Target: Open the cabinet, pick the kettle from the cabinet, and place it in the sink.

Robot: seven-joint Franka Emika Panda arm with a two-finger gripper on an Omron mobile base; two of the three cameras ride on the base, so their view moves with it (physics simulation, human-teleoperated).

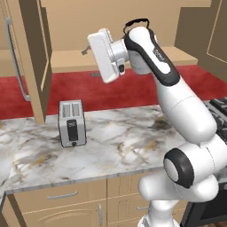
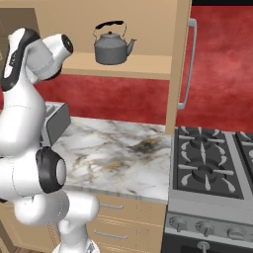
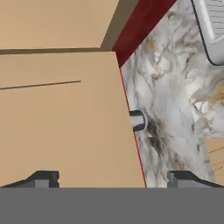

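Here, the hand [image 3: 113, 179] stands spread wide and empty at the open tan wooden wall cabinet [image 2: 148, 20].

In the hand view its two dark fingertips [image 3: 43, 178] sit far apart, gripping nothing, with the tan cabinet wood close ahead between them and a short grey handle end [image 3: 138, 120] just beyond its edge. The small grey dome-shaped metal kettle with a black arched handle [image 2: 111, 45] sits upright on the cabinet's lower shelf [image 2: 143, 66], apart from the hand. Below, a boxy silver toaster [image 1: 71, 123] stands on the marbled white bench [image 1: 124, 142].

Matt metal kettle [image 2: 111, 49], wooden cabinet [image 2: 143, 20]
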